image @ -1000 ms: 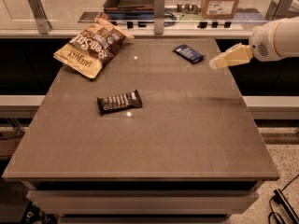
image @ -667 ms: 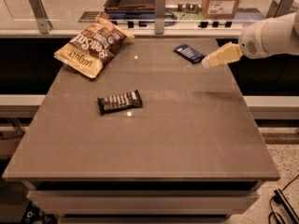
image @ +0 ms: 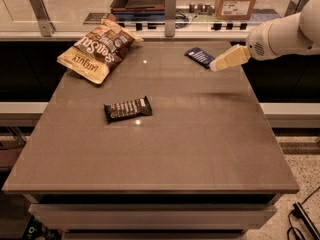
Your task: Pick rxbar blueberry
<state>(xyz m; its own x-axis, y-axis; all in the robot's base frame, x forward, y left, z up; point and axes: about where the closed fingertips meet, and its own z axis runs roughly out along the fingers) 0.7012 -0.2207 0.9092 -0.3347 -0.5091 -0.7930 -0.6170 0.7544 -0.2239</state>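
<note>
The rxbar blueberry [image: 200, 56] is a small flat navy-blue bar lying at the far right of the brown table [image: 165, 149]. My gripper [image: 216, 65] comes in from the right on a white arm [image: 280, 31]. Its cream fingers point left and down, with the tip just right of the bar's near end and above the table surface. Nothing is held.
A dark brown-black bar with white lettering [image: 127, 108] lies at the table's middle left. A large tan and brown snack bag [image: 99, 49] lies at the far left. A counter with metal posts [image: 170, 6] and a cardboard box [image: 236, 0] runs behind the table.
The arm has swung left and forward. The gripper tip has moved from well right of the navy bar to right beside its near end.
</note>
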